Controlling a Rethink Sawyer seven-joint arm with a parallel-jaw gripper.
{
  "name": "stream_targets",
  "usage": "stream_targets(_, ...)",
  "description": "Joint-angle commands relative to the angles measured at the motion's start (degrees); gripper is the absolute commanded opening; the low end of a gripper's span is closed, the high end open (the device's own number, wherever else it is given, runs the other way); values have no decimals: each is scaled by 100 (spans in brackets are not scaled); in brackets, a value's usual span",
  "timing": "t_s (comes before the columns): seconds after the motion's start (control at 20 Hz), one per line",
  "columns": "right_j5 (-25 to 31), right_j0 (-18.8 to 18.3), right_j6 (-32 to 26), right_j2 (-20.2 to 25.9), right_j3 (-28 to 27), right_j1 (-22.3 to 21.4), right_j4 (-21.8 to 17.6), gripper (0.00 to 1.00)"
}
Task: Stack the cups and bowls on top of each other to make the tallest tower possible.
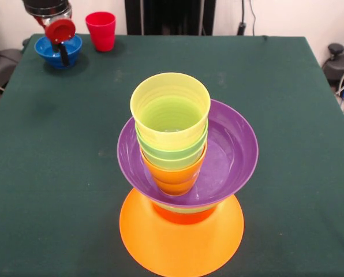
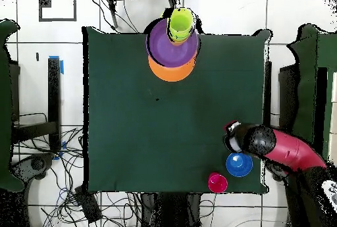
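**Operator:** Checking status: where do the parts stand?

**Technician:** The tower (image 1: 183, 173) sits near one desk (image 1: 287, 115) edge: orange bowl (image 1: 180, 239) inverted as base, a red-orange bowl (image 1: 180, 214) on it, purple bowl (image 1: 230, 156) upright above, and nested orange, green and pale yellow cups (image 1: 171, 107) inside. The blue bowl (image 1: 56, 51) and red cup (image 1: 101, 30) wait at the opposite corner, just beside each other.

**Operator:** Gripper condition?

**Technician:** The gripper (image 1: 61, 43) hangs over the blue bowl; whether it is apart or together, I cannot tell.

**Operator:** Procedure for this step?

**Technician:** Probably a pickup of the blue bowl. Grip one rim wall, lift straight, avoid nudging the red cup. Lower gently onto the cups; the stack looks top-heavy and could tip.
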Motion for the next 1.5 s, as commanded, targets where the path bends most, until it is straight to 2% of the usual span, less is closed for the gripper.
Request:
stream_targets(0.05,132,208,-917,544,245,2,-342,100)
stream_targets(0.65,-177,46,-942,382,281,315,-626,100)
stream_targets(1.0,-344,-77,-814,331,516,293,-804,100)
stream_targets(1.5,-618,-69,-570,247,481,592,-1025,100)
